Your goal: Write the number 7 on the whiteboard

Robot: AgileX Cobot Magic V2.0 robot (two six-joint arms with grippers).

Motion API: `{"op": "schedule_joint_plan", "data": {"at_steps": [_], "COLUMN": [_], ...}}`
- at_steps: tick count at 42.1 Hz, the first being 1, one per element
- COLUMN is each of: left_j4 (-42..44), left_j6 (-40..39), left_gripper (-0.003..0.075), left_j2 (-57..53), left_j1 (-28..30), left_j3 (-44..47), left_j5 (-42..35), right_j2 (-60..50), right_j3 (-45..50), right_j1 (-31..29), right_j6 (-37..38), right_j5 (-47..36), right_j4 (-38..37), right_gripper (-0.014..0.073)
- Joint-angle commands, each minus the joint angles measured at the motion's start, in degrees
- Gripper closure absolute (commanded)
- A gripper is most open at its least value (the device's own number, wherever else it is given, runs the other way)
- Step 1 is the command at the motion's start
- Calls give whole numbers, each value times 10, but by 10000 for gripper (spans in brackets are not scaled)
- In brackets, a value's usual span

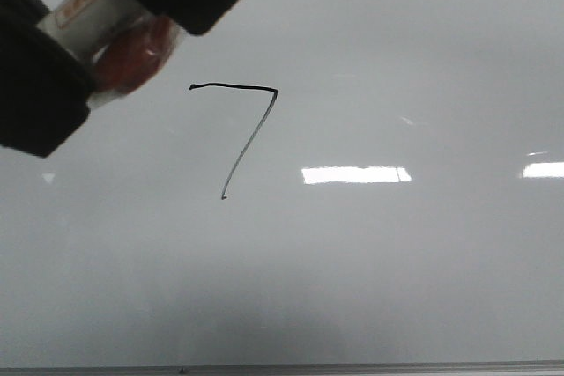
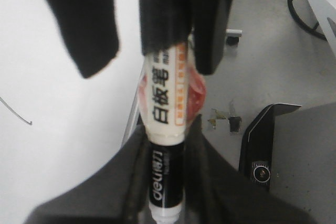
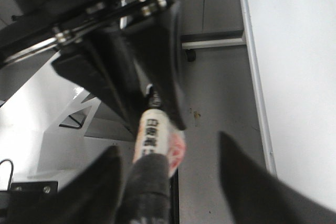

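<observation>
The number 7 [image 1: 233,86] stands in thin black line on the whiteboard [image 1: 397,261]; its tail [image 2: 16,114] shows in the left wrist view. Beyond the board's left edge, my left gripper [image 2: 167,132] is shut on the black band of a white-labelled marker [image 2: 165,93] with a red tag [image 1: 132,55]. My right gripper [image 3: 168,148] is open, its fingers [image 3: 100,187] standing apart on either side of the marker's dark cap end [image 3: 149,192]. In the front view both grippers are black blocks at top left, around the marker [image 1: 88,6].
The board's thin grey frame [image 1: 352,367] runs along the near edge and along its side [image 3: 254,77]. Past that side lie grey floor, a black stand with a camera [image 2: 262,150], black cables [image 2: 304,3] and a white frame [image 3: 63,129].
</observation>
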Motion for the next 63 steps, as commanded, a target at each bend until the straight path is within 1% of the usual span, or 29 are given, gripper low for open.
{"op": "schedule_joint_plan", "data": {"at_steps": [1,3,7,9,11,13,14,15,17,22,23,26,29,32,34,39,42,51,60,63], "left_j4": [-5,11,87,123,157,182,191,196,202,187,181,180,185,188,188,184,180,132,129,129], "left_j6": [-9,-33,-147,-215,-274,-311,-319,-320,-320,-320,-320,-320,-320,-320,-320,-320,-320,-320,-320,-320], "left_gripper": [662,662,660,660,660,660,660,660,660,660,660,660,660,660,660,660,660,660,650,622], "left_j2": [-5,-5,-5,-5,-5,-5,-5,-5,-5,-5,-5,1,11,28,43,97,136,243,296,301], "left_j1": [-4,-3,29,61,108,164,194,226,287,446,470,509,537,559,571,590,590,590,590,590], "left_j3": [-16,-10,10,16,17,17,17,17,17,17,18,20,26,38,48,66,65,65,65,65], "left_j5": [-18,-18,-15,-5,2,2,2,2,-5,-65,-79,-107,-137,-179,-207,-277,-311,-427,-478,-492], "right_j2": [-21,-29,-61,-93,-133,-175,-199,-226,-273,-405,-427,-464,-490,-505,-509,-511,-511,-511,-511,-511], "right_j3": [-18,-17,-8,10,45,87,113,140,194,319,341,377,404,422,430,432,432,432,432,432], "right_j1": [-10,-24,-71,-100,-136,-170,-189,-208,-248,-337,-351,-373,-381,-381,-381,-381,-381,-381,-381,-381], "right_j6": [21,31,60,67,75,79,81,88,111,178,184,184,184,184,184,184,184,184,184,184], "right_j5": [-29,-26,-16,-26,-51,-83,-103,-124,-162,-243,-255,-270,-282,-294,-299,-303,-303,-301,-300,-300], "right_j4": [17,17,17,17,17,17,17,17,17,17,17,17,17,17,17,17,17,17,17,17], "right_gripper": [-22,-17,-17,-17,-17,-13,3,32,118,376,425,520,608,666,656,662,662,662,662,662]}}
